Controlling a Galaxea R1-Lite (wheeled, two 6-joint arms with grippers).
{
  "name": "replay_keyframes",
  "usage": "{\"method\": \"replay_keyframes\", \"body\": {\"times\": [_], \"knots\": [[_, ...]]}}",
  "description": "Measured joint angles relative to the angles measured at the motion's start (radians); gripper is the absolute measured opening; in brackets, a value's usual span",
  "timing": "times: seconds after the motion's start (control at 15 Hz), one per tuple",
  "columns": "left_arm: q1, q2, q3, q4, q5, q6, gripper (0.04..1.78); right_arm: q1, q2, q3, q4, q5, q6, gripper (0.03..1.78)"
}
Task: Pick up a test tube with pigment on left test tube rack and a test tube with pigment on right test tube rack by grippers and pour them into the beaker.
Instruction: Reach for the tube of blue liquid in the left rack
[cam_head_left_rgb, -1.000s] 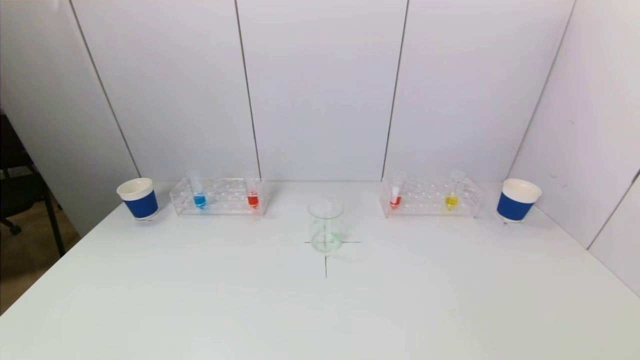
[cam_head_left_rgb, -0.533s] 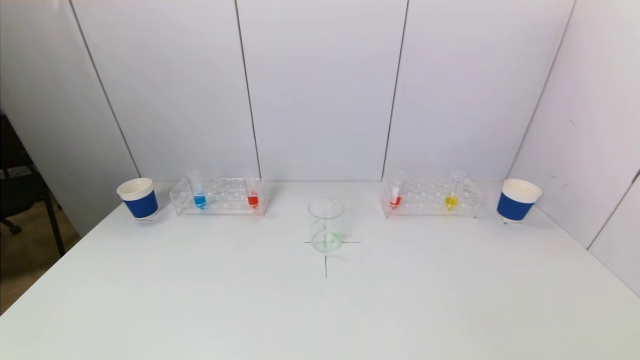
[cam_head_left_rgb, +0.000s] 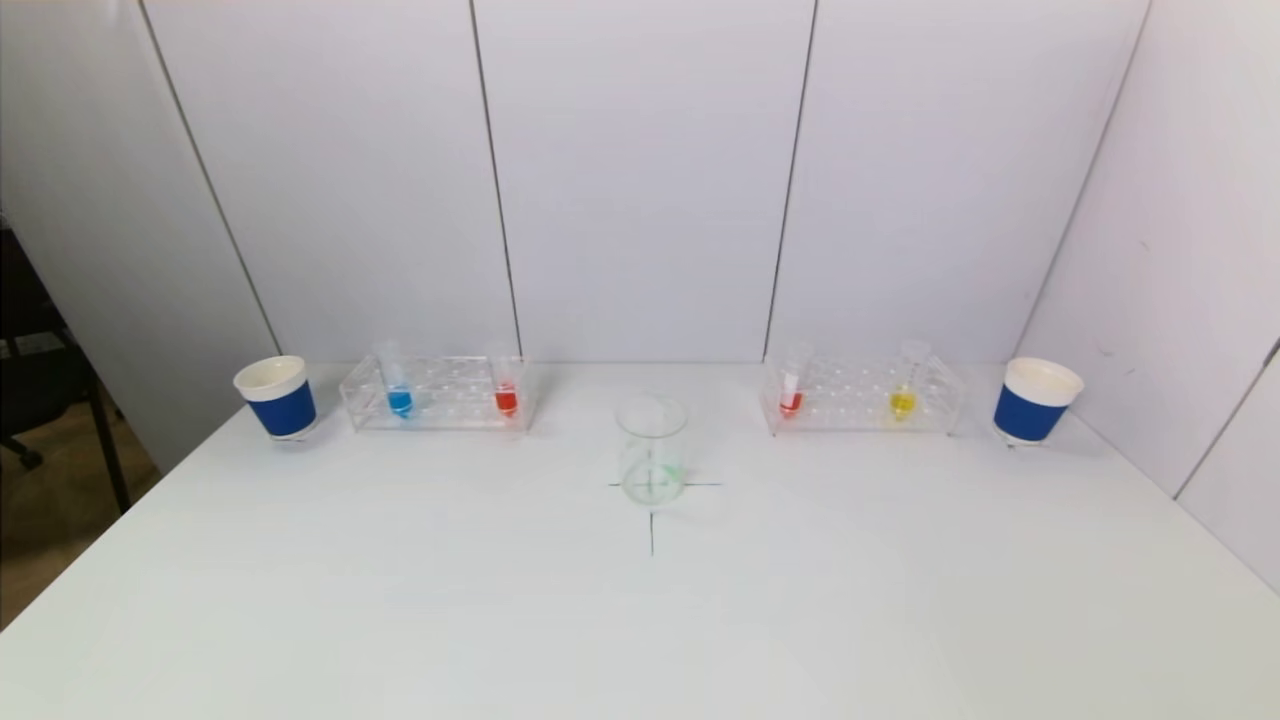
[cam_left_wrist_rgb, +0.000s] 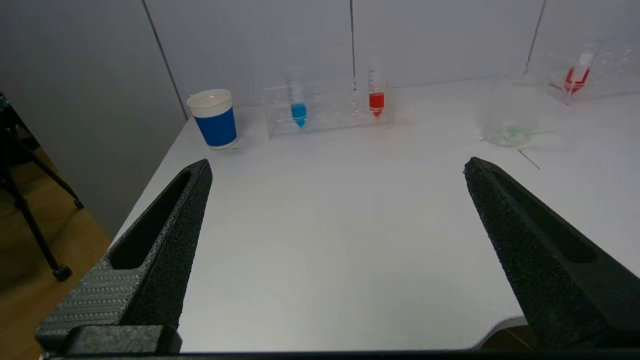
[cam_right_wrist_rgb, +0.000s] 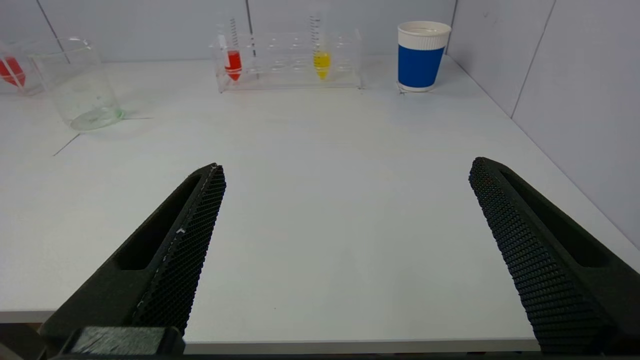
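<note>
Left wrist view has the left gripper nearest of all, its two black textured fingers spread wide apart with nothing between them, hanging over the near edge of the white table. Right wrist view gives the same for the right gripper: black honeycomb-patterned fingers wide apart, empty, over the near edge on the robot's right. Neither arm appears in the head view.

Farther out, at the middle of the table, the clear glass beaker stands upright on a thin black cross mark, with a faint green trace at its bottom.

Near the back wall, on the robot's left, the clear acrylic left test tube rack holds two upright tubes: a blue-pigment test tube toward its outer end and a red-pigment test tube at the end nearer the beaker. Just beside the rack's outer end stands a white paper cup with a blue sleeve.

On the robot's right, the clear acrylic right test tube rack carries a second red-pigment test tube at its inner end and a yellow-pigment test tube toward the outer end. Another blue-sleeved white cup stands just beyond it, close to the side wall.
</note>
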Motion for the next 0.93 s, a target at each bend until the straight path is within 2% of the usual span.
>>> {"method": "replay_keyframes", "body": {"times": [0.2,0.4,0.93], "knots": [[-0.001,0.169,-0.161,-0.001,0.001,-0.002,1.76,0.0,0.0,0.0,0.0,0.0,0.0,1.77],[-0.001,0.367,-0.256,-0.08,0.0,-0.001,1.76,0.0,0.0,0.0,0.0,0.0,0.0,1.77],[0.009,0.911,-0.275,-0.525,-0.045,-0.011,1.76,0.0,0.0,0.0,0.0,0.0,0.0,1.77]]}}
